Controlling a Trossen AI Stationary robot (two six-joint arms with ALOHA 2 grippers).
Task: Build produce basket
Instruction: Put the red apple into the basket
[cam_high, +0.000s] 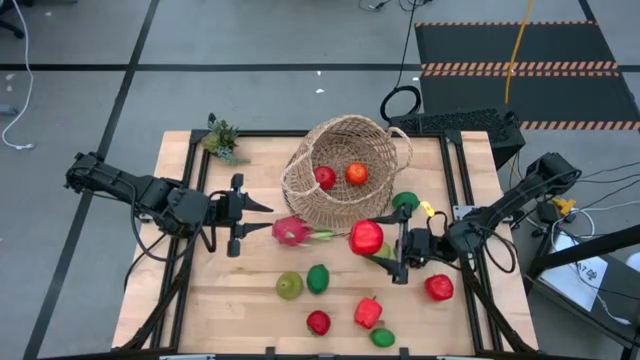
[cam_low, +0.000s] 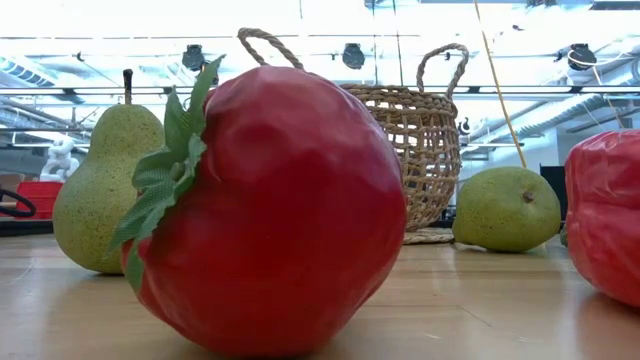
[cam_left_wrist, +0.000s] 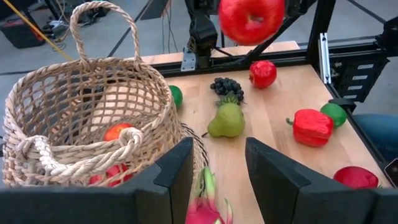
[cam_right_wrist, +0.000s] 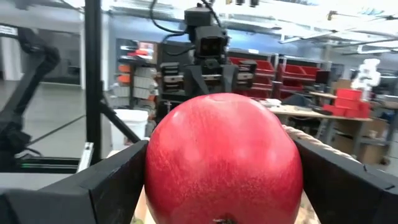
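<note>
Your right gripper (cam_high: 378, 240) is clamped wide around a red apple (cam_high: 366, 237), held just right of centre in the high view. The basket (cam_high: 345, 170) lies up and a little left of it in that frame, standing upright with the mouth facing up, two red fruits already inside. I judge the carry should run up-left, over that mouth. Your left gripper (cam_high: 262, 218), at middle left, has its fingers part-spread on nothing, pointing at the dragonfruit (cam_high: 291, 231) just beyond the tips. Other produce is scattered along the lower table (cam_high: 230, 310).
</note>
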